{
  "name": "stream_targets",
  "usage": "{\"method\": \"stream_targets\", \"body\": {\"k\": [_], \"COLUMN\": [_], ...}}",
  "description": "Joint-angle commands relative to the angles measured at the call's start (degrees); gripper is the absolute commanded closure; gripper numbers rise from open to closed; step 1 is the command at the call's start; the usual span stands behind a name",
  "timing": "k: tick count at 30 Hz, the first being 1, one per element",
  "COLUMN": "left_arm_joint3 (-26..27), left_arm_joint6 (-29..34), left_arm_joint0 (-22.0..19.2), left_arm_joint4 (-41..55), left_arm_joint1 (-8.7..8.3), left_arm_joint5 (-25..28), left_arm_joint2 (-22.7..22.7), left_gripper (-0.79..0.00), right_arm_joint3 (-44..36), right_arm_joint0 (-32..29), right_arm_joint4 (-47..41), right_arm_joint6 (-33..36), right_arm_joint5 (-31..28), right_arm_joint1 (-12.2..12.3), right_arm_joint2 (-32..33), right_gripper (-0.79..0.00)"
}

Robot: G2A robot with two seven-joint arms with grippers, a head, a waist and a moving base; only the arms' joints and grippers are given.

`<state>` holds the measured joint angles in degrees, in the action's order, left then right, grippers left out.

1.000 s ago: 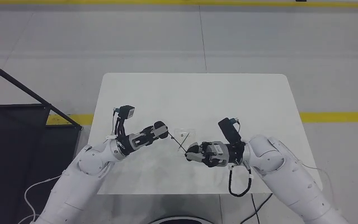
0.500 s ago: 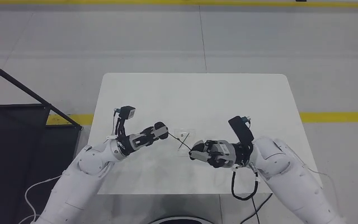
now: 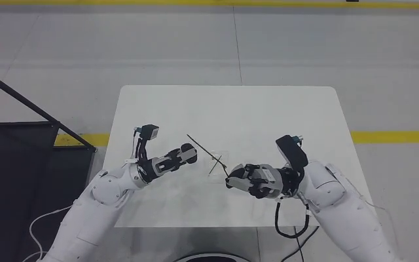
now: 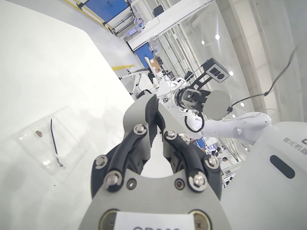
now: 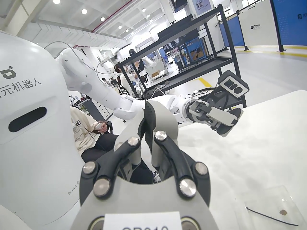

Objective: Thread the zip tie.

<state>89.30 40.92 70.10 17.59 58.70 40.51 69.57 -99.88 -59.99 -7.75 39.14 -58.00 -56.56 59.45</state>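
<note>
A white label on the left claw and another label on the right claw bear print, seemingly cropped.

Held the left arm in from the near left corner of the bench, forearm angled toward the middle. Had the left jaws pressed shut, pad against pad, above the surface. Held the right arm opposite, elbow bent out to the near right and wrist turned inward. Had the right jaws pinched shut on one end of the zip tie. Faced both sets of jaws toward each other, apart.
</note>
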Motion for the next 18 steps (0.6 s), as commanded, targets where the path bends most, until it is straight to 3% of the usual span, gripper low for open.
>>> {"method": "stream_targets", "body": {"k": [1,5,9,12,16,17,18], "left_arm_joint3": [0.1,0.1,0.1,0.1,0.5,0.6,0.8], "left_arm_joint6": [0.1,0.3,-0.9,-1.6,-2.1,-2.1,-2.0], "left_arm_joint0": [0.0,0.1,0.3,0.7,1.7,2.0,2.4], "left_arm_joint4": [0.0,0.2,0.5,0.8,1.5,1.8,2.1], "left_arm_joint1": [0.03,0.09,0.15,0.07,-0.23,-0.32,-0.42], "left_arm_joint5": [0.0,0.1,0.5,0.6,0.3,0.1,-0.3], "left_arm_joint2": [0.0,0.1,0.7,1.9,4.2,4.8,5.4], "left_gripper": [0.000,0.000,0.000,0.000,0.000,-0.105,-0.277], "right_arm_joint3": [0.5,1.8,5.0,7.9,9.4,9.0,7.5], "right_arm_joint0": [-0.1,0.0,1.0,1.4,0.3,-0.1,-0.6], "right_arm_joint4": [-1.3,-3.8,0.9,8.0,25.5,30.6,35.7], "right_arm_joint6": [2.5,7.1,7.1,7.1,2.4,1.1,-0.1], "right_arm_joint5": [0.0,0.0,0.0,0.0,0.0,1.3,3.9], "right_arm_joint1": [-0.3,-1.2,-1.4,-1.4,-1.4,-1.5,-1.6], "right_arm_joint2": [0.6,1.0,0.1,0.8,3.4,4.1,4.4], "right_gripper": [0.000,0.000,0.000,0.000,0.000,0.000,0.000]}}
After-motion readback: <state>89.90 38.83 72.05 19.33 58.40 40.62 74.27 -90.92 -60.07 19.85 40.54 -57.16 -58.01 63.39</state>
